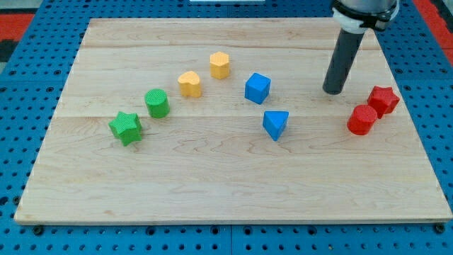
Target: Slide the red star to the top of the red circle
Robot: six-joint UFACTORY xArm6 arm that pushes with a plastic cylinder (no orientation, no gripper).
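Now my tip (333, 91) stands on the bench (212, 184), just to the view's left of the two red blocks.

I carry no gripper, only the dark rod, so nothing is pinched. The red star (383, 100) sits at the view's right, touching the red circle (362, 119) from its upper right. My tip touches neither. Left of it lie the blue cube (257, 88) and blue triangle (275, 124); further left, two yellow blocks (220, 64) (190, 83), the green circle (156, 103) and green star (126, 127).
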